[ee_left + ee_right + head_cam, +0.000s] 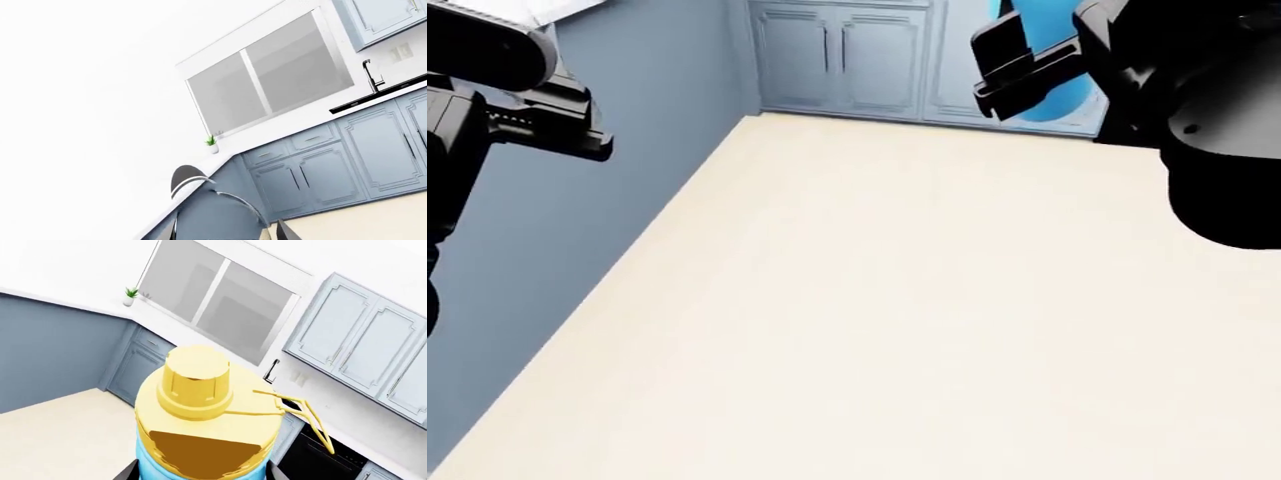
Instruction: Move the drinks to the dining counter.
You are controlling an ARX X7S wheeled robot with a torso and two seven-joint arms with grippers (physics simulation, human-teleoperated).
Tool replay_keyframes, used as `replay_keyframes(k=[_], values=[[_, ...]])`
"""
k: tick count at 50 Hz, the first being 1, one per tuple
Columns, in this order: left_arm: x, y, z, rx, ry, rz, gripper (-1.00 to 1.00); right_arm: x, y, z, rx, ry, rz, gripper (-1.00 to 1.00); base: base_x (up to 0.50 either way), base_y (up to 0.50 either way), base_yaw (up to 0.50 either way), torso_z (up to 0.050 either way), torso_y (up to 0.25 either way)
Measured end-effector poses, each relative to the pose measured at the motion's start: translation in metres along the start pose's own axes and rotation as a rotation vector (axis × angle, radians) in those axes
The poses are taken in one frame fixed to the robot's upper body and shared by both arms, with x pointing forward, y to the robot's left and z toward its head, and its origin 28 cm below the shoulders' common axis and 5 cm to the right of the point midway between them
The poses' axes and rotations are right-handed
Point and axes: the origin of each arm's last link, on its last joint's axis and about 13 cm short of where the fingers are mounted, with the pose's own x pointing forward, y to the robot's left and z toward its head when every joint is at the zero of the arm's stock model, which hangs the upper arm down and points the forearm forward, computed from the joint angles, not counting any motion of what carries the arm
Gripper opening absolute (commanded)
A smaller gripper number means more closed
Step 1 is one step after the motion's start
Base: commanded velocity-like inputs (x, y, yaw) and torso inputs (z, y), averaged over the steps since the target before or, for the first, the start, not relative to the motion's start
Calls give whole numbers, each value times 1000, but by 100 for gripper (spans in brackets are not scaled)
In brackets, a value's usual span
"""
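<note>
Right end effector (1028,65) grips flask (207,440) | yellow lid (198,382): wrist view only | left: state unclear

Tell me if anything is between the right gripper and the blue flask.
Nothing: the right gripper is already shut on the flask, fingers flanking its body. The dining counter is not clearly in view, so the path there cannot be judged.

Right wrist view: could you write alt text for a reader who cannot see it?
A sky-blue flask with a yellow screw lid and thin yellow loop fills the foreground, seen from above its lid, with dark hand parts at its sides. Behind it are a window, a small potted plant and grey-blue cabinets.
</note>
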Motion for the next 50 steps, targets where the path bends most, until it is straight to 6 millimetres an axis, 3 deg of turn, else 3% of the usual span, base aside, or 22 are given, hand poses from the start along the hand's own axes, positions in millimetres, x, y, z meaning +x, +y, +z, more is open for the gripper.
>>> replay_keyframes(k=[50], values=[[0, 0, -3, -5, 0, -3, -100, 4, 2, 0, -31, 23, 15, -100, -489, -107, 0, 0, 1]])
